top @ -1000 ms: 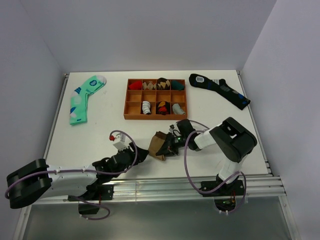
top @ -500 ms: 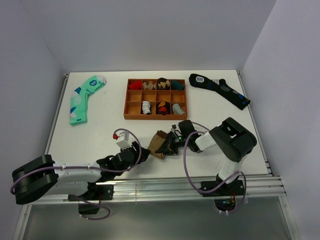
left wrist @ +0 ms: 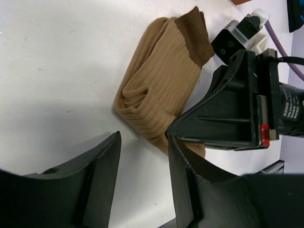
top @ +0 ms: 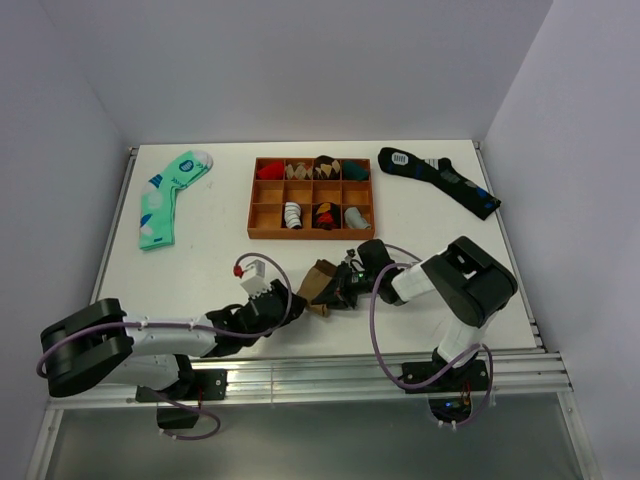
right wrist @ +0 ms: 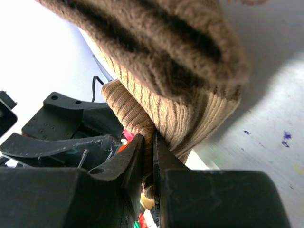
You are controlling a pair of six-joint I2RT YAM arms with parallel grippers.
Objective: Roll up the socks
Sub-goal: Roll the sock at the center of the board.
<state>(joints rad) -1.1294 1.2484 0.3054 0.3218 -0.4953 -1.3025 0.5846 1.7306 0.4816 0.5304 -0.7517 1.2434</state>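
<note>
The tan-brown socks (top: 318, 282) lie as a loosely folded bundle on the white table, in front of the tray. In the left wrist view the socks (left wrist: 161, 80) show ribbed folds and a darker cuff at the far end. My right gripper (top: 341, 290) is shut on a fold at the bundle's right edge; in the right wrist view its jaws (right wrist: 148, 148) pinch the ribbed knit (right wrist: 156, 61). My left gripper (top: 291, 304) is open and empty, its fingertips just short of the bundle's near-left end (left wrist: 142, 159). The right gripper's body (left wrist: 237, 109) sits right of the socks.
A wooden tray (top: 250, 215) with rolled socks in its compartments stands behind the bundle. A mint-green dotted sock (top: 165, 195) lies at the far left and a dark navy sock (top: 440, 180) at the far right. Purple cables loop from both arms.
My left arm has reached forward and right, bringing its open gripper close to the socks. The right gripper has stayed shut on the bundle, which has shifted slightly.
</note>
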